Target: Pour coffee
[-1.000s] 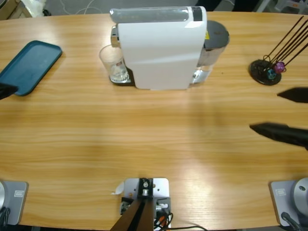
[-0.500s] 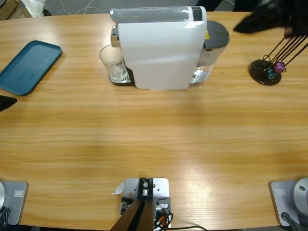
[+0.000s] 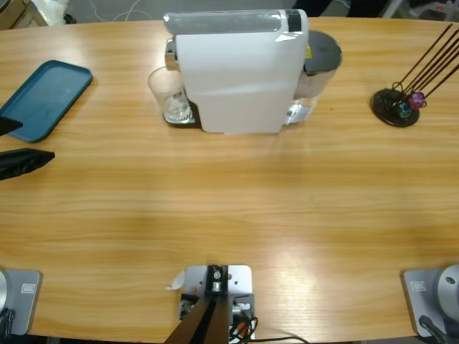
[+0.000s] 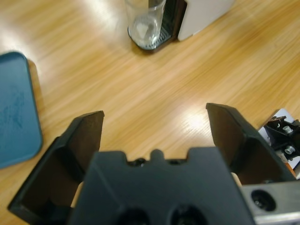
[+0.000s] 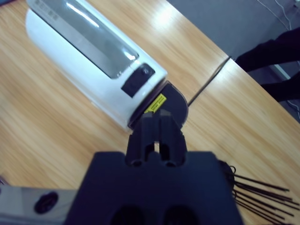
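A small clear glass tumbler (image 3: 170, 95) stands on the drip plate at the left end of the white coffee machine (image 3: 237, 72). In the left wrist view the tumbler (image 4: 145, 21) looks clear, and I see no amber coffee in it. At the table's left edge my left gripper (image 3: 32, 140) is open with nothing in it (image 4: 154, 115), well short of the tumbler. In the right wrist view my right gripper (image 5: 157, 123) is shut and empty, high above the machine's (image 5: 93, 61) tank end. The high view does not show the right gripper.
A teal tray (image 3: 43, 97) lies at the far left, beside the left gripper, and shows again as the tray (image 4: 16, 108) in the left wrist view. A black stand with thin rods (image 3: 398, 104) is at the far right. The machine's grey water tank (image 3: 323, 54) sits at its right end.
The right arm swung from the right edge up past the top right corner and out of the high view. The left gripper came further in from the left edge.
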`<state>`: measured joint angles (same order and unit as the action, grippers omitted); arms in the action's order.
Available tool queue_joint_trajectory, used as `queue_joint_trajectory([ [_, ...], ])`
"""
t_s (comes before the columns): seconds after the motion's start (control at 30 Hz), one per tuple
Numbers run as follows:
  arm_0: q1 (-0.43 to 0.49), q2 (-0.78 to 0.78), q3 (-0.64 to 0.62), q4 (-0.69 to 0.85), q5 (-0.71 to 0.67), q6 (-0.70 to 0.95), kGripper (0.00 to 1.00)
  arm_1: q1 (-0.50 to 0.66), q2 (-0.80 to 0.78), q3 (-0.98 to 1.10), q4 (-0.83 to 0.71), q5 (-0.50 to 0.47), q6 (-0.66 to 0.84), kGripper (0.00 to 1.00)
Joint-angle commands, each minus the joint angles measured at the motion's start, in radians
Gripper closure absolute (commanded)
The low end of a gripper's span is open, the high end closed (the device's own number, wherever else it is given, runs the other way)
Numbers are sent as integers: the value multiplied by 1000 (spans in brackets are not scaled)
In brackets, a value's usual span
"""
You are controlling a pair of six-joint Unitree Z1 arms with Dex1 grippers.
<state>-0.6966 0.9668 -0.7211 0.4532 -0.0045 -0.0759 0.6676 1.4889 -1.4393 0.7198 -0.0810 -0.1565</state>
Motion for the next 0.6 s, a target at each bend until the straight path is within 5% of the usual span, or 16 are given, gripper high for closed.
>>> queue_joint_trajectory([
  [0.03,-12,-48,93,-98,24,26,64,-11,141,-109,32,71,-37,1000],
  [0.6,-12,-22,98,-109,21,39,64,5,264,-168,39,41,-75,1000],
])
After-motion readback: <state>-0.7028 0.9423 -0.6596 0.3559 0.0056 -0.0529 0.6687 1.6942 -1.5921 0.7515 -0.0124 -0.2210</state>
